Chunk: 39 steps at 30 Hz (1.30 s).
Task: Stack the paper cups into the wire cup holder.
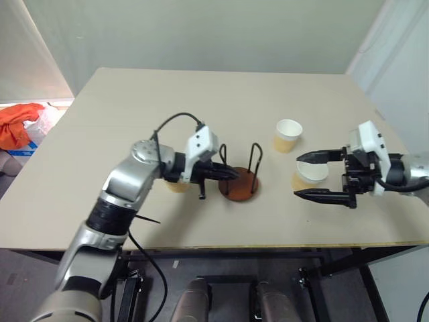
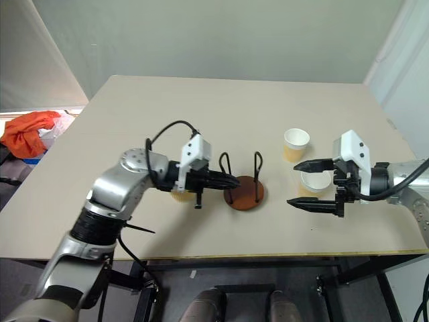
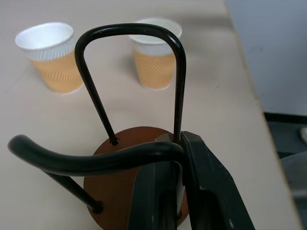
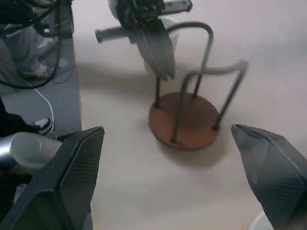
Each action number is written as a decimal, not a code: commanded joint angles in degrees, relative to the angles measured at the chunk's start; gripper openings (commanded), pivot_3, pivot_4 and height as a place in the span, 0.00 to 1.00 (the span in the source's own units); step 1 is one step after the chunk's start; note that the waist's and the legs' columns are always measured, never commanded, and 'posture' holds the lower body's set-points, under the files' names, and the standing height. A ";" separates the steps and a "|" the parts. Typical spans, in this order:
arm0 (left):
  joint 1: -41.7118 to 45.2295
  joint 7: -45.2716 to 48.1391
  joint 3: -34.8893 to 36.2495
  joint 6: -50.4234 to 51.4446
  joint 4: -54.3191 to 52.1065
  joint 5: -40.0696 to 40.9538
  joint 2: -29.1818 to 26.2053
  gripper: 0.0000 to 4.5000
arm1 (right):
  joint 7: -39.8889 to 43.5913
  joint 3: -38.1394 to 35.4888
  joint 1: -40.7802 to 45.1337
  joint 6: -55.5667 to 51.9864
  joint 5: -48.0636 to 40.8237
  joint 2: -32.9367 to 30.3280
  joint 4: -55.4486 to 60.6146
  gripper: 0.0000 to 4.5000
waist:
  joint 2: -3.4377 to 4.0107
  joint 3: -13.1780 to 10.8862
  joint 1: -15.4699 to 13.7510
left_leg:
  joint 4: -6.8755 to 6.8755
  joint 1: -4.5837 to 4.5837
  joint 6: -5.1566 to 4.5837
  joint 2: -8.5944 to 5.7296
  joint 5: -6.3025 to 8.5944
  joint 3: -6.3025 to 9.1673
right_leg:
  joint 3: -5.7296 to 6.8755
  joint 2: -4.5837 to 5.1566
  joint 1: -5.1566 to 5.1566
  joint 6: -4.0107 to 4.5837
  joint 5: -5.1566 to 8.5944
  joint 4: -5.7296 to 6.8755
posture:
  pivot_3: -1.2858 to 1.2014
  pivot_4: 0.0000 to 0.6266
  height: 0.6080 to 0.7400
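No readable labels. My left tool point(image 1: 231, 174) is clamped on a wire loop of the cup holder point(image 1: 240, 182), mid tabletop point(image 1: 120, 121). My right tool point(image 1: 305, 176) is spread wide above one paper cup point(image 1: 311, 173); another cup point(image 1: 287, 135) stands beyond it, a third point(image 2: 179, 195) behind my left wrist.

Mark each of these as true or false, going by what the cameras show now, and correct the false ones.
1. The left gripper is shut on a wire loop of the wire cup holder. True.
2. A paper cup already sits inside the holder. False: its reddish-brown base is bare.
3. The right gripper is open. True.
4. All three paper cups are nested together. False: each stands apart on the table, one farther back, one by the right gripper, one behind the left arm.
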<state>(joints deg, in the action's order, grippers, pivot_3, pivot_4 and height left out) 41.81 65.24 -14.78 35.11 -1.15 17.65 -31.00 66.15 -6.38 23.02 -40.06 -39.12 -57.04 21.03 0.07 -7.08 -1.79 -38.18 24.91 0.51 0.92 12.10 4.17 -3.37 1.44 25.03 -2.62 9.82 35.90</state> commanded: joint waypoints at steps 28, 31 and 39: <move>-0.03 16.95 20.96 -2.80 -13.56 15.84 -24.96 0.90 | 8.55 16.92 13.56 19.90 26.75 -0.41 -27.13 1.00 | 0.03 0.00 1.21 | 0.20 0.05 0.09 0.23 0.25 0.01 | -0.04 -0.11 0.40 0.05 0.08 0.00 | 0.52 0.24 1.00; -3.36 14.85 24.91 -1.17 -16.42 17.70 -27.95 0.90 | 9.95 19.51 15.91 23.29 29.91 2.16 -32.66 0.86 | 0.06 0.01 1.17 | 0.24 0.04 0.08 0.35 0.26 0.01 | -0.02 -0.12 0.41 0.17 0.08 0.00 | 0.52 0.24 1.00; -11.58 9.24 29.95 2.31 -22.35 21.36 -30.22 0.90 | 14.79 20.52 20.01 27.23 32.43 5.16 -37.96 0.24 | 0.09 0.00 1.39 | 0.24 0.04 0.12 0.47 0.28 -0.01 | 0.00 -0.11 0.52 0.56 0.09 0.07 | 0.52 0.24 1.00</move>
<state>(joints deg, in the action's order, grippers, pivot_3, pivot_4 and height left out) 30.04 75.44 12.82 37.18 -21.71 37.74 -60.13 79.75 15.14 41.71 -13.98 -6.90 -51.36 -16.97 0.16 -7.08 -0.40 -37.94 24.95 0.66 1.41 12.39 4.15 -3.37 1.32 25.57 -1.97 9.90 35.97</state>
